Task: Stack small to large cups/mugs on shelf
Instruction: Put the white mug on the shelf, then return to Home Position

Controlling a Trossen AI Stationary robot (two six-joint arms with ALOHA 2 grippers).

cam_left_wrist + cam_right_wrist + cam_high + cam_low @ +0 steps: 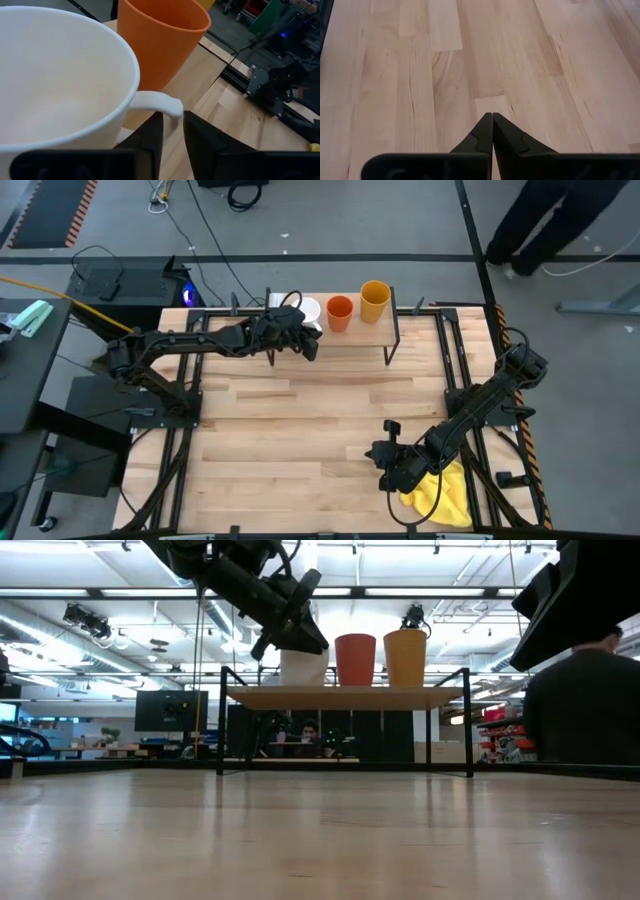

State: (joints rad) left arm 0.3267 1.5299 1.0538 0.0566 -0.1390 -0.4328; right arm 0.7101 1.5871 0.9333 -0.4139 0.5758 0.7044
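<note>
Three vessels stand in a row on the shelf (355, 332), white mug (309, 311), red-orange cup (340, 312), yellow tumbler (375, 300), with the left pincer (172, 131) at the mug's handle, slightly parted, while the right pincer (492, 131) waits clenched over the worktop (300, 430).

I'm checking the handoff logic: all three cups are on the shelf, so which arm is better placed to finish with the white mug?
Probably the left. Its gripper is at the white mug on the shelf, fingers straddling the handle. The right gripper is shut, low over the table's near side by the yellow cloth.
</note>
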